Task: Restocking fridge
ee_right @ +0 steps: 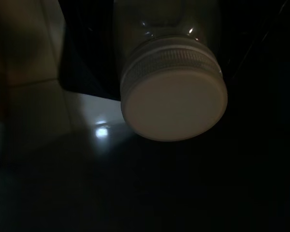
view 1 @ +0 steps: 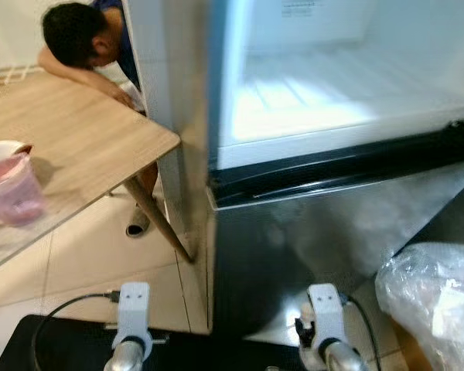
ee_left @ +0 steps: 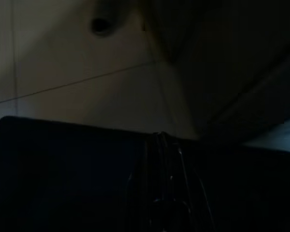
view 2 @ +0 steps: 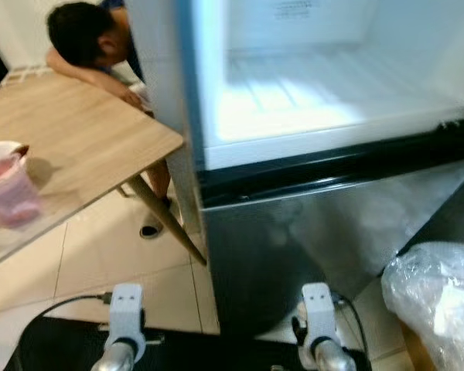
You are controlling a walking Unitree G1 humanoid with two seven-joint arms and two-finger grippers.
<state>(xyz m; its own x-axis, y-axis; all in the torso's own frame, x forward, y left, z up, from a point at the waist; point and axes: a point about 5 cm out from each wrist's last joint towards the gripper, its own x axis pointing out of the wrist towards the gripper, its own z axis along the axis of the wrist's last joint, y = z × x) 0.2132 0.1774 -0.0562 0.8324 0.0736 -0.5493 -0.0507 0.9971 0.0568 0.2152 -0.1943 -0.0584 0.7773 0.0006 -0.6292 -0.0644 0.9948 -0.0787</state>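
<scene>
Two arms hang low before the open fridge (view 1: 325, 116); right wrist view shows a white-capped jar (ee_right: 174, 92) close ahead, grip state cannot be told for either gripper; person (view 1: 81, 39) leans on bench (view 1: 77, 139).

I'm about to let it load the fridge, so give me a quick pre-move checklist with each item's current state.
1. Upper fridge compartment open and lit: ok.
2. Shelf has free space: ok.
3. Jar with white lid close before the right wrist camera; secure grip: cannot tell.
4. Left claw free: cannot tell, its view is too dark.
5. Person leaning on the wooden table beside the fridge: not ok, close to the path.
6. Plastic bag at right, clearance: cannot tell.
</scene>
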